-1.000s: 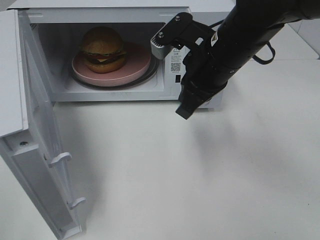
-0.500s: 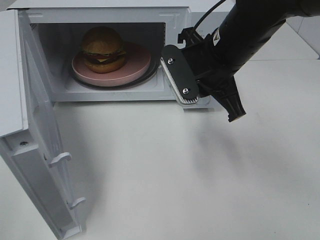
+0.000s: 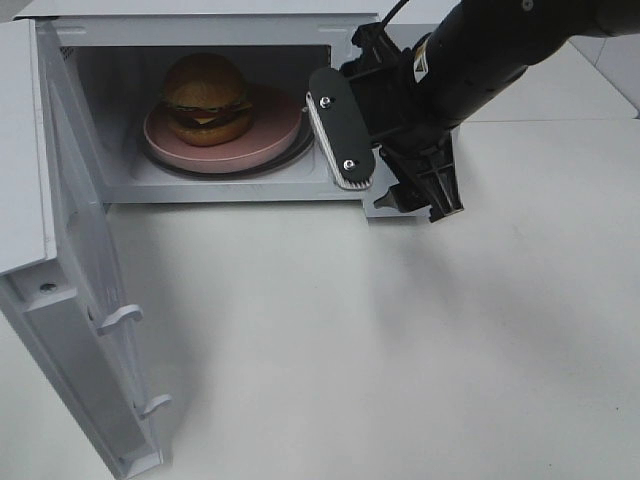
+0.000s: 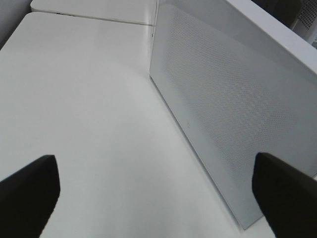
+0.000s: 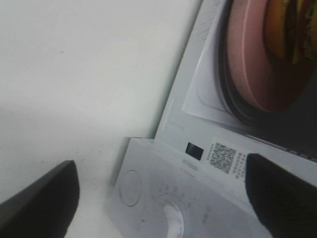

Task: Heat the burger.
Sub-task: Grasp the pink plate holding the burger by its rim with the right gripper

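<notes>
The burger (image 3: 205, 98) sits on a pink plate (image 3: 270, 138) inside the open microwave (image 3: 200, 25). In the right wrist view a blurred edge of the burger (image 5: 292, 25) and the plate (image 5: 252, 74) show above the control panel. My right gripper (image 3: 390, 165) hangs open in front of that panel, at the microwave's right front corner, holding nothing. Its fingers (image 5: 39, 198) straddle the dial (image 5: 171, 218). My left gripper (image 4: 158, 198) is open and empty beside a white perforated microwave panel (image 4: 223, 99); it is outside the exterior view.
The microwave door (image 3: 90, 300) swings out wide to the left, reaching the front of the white table (image 3: 400, 350). A QR sticker (image 5: 223, 156) and a round button (image 5: 131, 188) sit on the control panel.
My right gripper has gone from shut to wide open. Its wrist has rolled over and the hand has stayed in front of the microwave's control panel. The burger and door have not moved.
</notes>
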